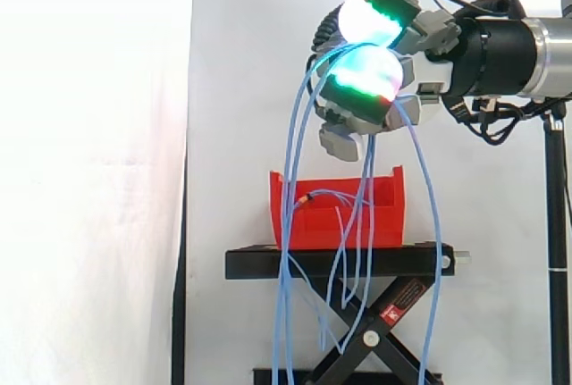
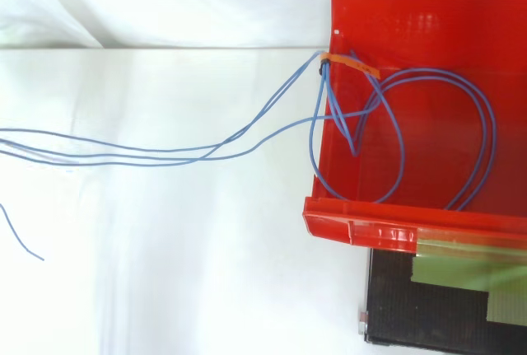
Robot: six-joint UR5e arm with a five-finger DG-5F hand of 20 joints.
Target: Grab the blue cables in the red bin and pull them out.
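— While the black stand holds the red bin, where are you?
— My hand is high above it, curled round the blue cables. They hang down to loops inside, bound by an orange tie at the rim; I'd pull upward.

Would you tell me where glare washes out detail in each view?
Side view: the hand's pads bloom white; the curtain at left is blown out. Top view: the bright surface washes the cables pale; inside the bin they stand out.
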